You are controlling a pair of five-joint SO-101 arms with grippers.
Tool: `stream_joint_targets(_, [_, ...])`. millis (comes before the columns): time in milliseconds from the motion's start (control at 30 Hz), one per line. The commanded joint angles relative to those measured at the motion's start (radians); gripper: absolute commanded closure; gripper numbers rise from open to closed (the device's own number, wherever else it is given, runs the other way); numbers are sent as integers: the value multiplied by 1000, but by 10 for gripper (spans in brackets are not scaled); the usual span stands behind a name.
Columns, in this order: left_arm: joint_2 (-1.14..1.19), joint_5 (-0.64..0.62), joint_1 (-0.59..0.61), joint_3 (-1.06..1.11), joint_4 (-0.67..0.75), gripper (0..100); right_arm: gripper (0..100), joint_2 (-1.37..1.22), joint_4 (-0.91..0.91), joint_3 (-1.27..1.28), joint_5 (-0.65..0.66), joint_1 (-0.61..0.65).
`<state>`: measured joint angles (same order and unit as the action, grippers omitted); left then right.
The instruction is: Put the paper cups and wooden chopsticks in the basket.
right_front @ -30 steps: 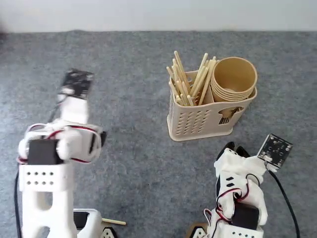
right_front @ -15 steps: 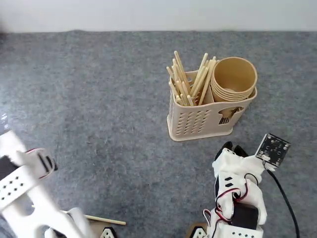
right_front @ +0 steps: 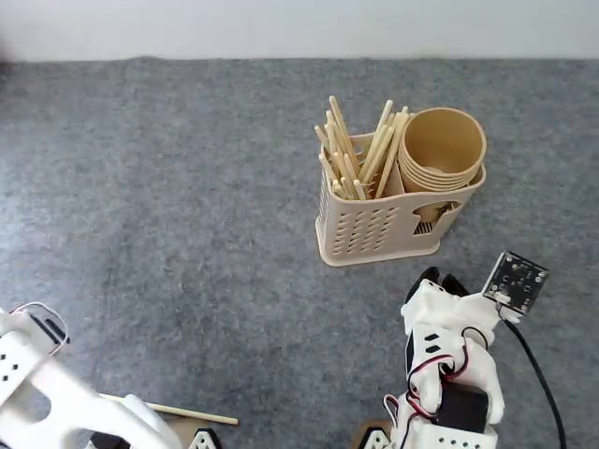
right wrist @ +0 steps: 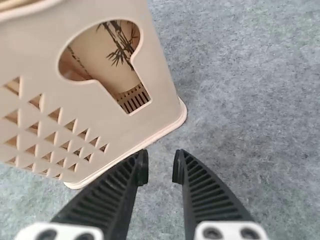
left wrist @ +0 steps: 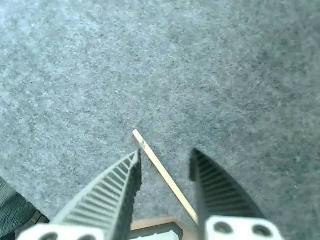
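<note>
Hovering short of a thin pale wooden chopstick (left wrist: 162,172) that lies flat on the grey felt-like tabletop (right_front: 187,187), the left pincer (left wrist: 165,155) stands part open and holds nothing. Seen past the jaws, the stick runs slantwise across the gap, one end just beside a jaw tip. The beige perforated plastic basket (right_front: 374,234) stands well apart, with a bundle of wooden chopsticks (right_front: 356,159) in one compartment and stacked tan paper cups (right_front: 442,140) in the other. The right pincer (right wrist: 160,162), parted narrowly and empty, sits near the basket's base. Likely faults: the jaws may close askew and roll or flick the slanted stick. A grip near one end would let the stick droop and strike the basket rim or the standing bundle.
</note>
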<state>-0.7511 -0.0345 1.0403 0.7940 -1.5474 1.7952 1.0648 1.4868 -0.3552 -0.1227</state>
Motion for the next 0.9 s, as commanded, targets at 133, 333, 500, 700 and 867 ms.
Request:
stream_joint_targets(133, [180, -6, 2, -87, -72, 841, 898, 13, -5, -6, -3, 5])
stream_joint_targets(333, [631, -5, 2, -269, -181, 846, 898, 13, -5, -6, -3, 5])
stream_joint_targets(500, [835, -5, 9, -321, -176, 844, 898, 13, -5, -5, -3, 7])
stream_joint_targets(700, [862, 5, 51, -331, -115, 749, 898, 13, -5, -5, -3, 5])
stream_joint_targets(867, [864, 68, 127, -329, -69, 704, 898, 13, -5, -5, -3, 5])
